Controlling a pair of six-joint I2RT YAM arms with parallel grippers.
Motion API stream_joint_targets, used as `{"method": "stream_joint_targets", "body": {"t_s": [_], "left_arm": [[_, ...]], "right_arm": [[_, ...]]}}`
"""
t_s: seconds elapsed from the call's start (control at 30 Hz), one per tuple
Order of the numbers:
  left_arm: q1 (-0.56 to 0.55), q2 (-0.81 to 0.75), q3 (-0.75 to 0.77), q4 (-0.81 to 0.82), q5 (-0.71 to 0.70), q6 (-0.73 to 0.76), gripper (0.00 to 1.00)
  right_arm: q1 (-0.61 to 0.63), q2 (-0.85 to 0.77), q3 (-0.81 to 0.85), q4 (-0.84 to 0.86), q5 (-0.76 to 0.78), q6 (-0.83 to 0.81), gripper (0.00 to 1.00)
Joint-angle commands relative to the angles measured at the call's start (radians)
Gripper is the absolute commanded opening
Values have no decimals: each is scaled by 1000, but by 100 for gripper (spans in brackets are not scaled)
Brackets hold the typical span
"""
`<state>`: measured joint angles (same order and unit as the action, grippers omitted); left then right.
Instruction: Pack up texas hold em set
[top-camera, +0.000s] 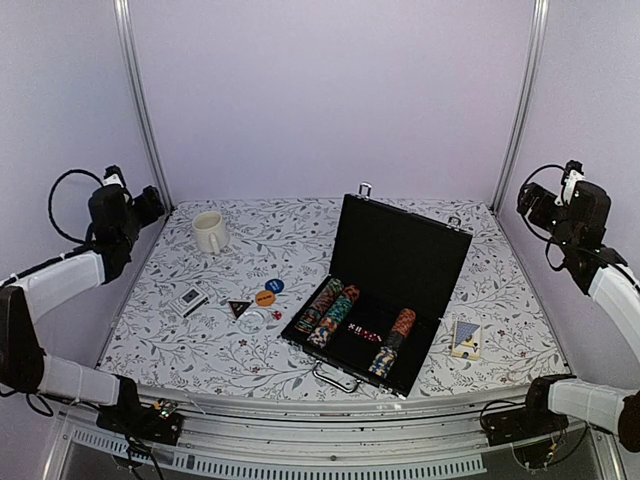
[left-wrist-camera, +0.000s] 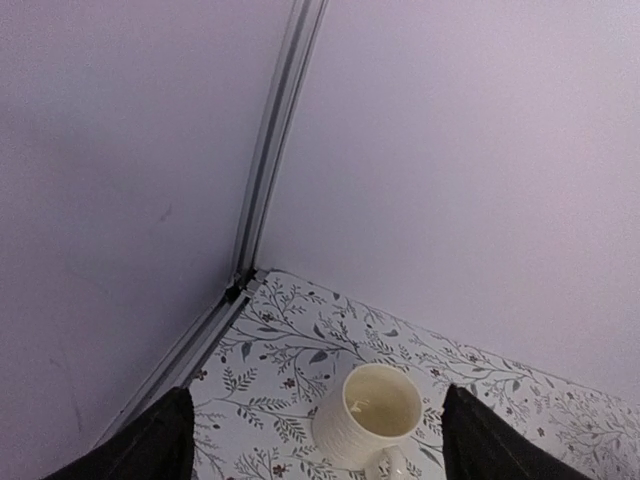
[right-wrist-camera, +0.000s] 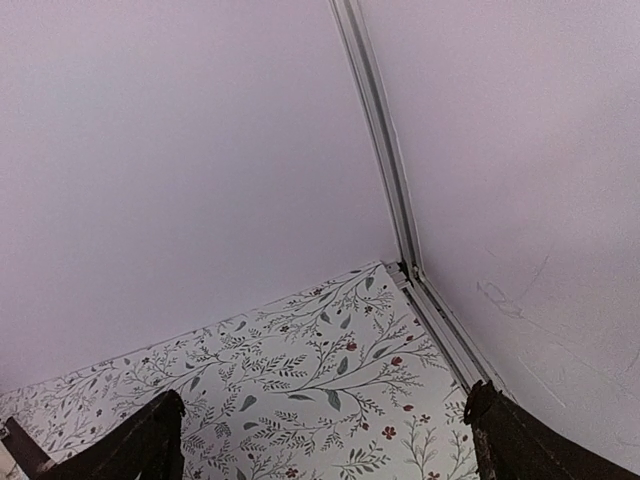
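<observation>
The black briefcase (top-camera: 400, 250) lies open at the table's centre-right, lid upright. Rows of multicoloured chips (top-camera: 327, 310) and another chip row (top-camera: 392, 345) fill its tray, with red dice (top-camera: 363, 334) between them. Left of it lie an orange disc (top-camera: 264, 297), a blue disc (top-camera: 275, 285), a black triangle (top-camera: 238, 308) and a card deck (top-camera: 191, 299). Another deck (top-camera: 466, 339) lies right of the case. My left gripper (top-camera: 150, 205) is raised at the far left, open and empty. My right gripper (top-camera: 527, 200) is raised at the far right, open and empty.
A cream mug (top-camera: 210, 232) stands at the back left; it also shows in the left wrist view (left-wrist-camera: 370, 415) between my fingers (left-wrist-camera: 150, 445). A clear disc (top-camera: 251, 321) and a small red die (top-camera: 276, 315) lie near the triangle. Metal frame posts (top-camera: 140, 100) stand at both back corners.
</observation>
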<state>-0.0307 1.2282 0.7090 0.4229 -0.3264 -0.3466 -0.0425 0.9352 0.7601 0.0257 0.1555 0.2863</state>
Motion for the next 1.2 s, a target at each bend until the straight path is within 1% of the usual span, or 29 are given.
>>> {"method": "stream_joint_targets", "body": {"t_s": [0.0, 0.13, 0.2, 0.27, 0.33, 0.43, 0.53, 0.57, 0.6, 0.7, 0.8, 0.87, 1.03, 1.17], "left_arm": [[-35, 65, 116, -406, 204, -168, 84], [-123, 184, 294, -703, 311, -256, 83], [-196, 257, 405, -898, 344, -286, 82], [-281, 315, 491, -999, 366, -297, 82], [-348, 361, 519, -1012, 391, -286, 82], [-411, 434, 495, -977, 368, -255, 81], [-460, 505, 479, -926, 272, -183, 81], [-475, 527, 496, -927, 215, -155, 81], [-481, 551, 518, -935, 189, -135, 81], [-483, 623, 590, -955, 227, -90, 80], [-505, 671, 596, -916, 270, -51, 77], [-518, 703, 608, -926, 298, -43, 74], [-556, 727, 603, -942, 298, -66, 71], [-590, 727, 601, -973, 244, -89, 71]], "right_arm": [[-3, 64, 70, -69, -82, -1, 99], [-3, 106, 152, -232, -62, 69, 99], [-3, 121, 185, -348, -54, 143, 99], [-3, 125, 220, -430, -91, 183, 99], [-4, 110, 202, -452, -86, 178, 99], [-4, 70, 133, -390, -112, 161, 99], [-3, 20, 62, -317, -146, 98, 99], [-3, -1, 39, -279, -146, 89, 99], [-3, -9, 23, -254, -152, 87, 99], [-3, 13, 24, -218, -243, 69, 99], [-2, 60, 35, -237, -296, 66, 99], [-2, 70, 45, -256, -314, 71, 99], [-2, 43, 54, -262, -296, 67, 99], [-2, 28, 55, -269, -316, 55, 99]]}}
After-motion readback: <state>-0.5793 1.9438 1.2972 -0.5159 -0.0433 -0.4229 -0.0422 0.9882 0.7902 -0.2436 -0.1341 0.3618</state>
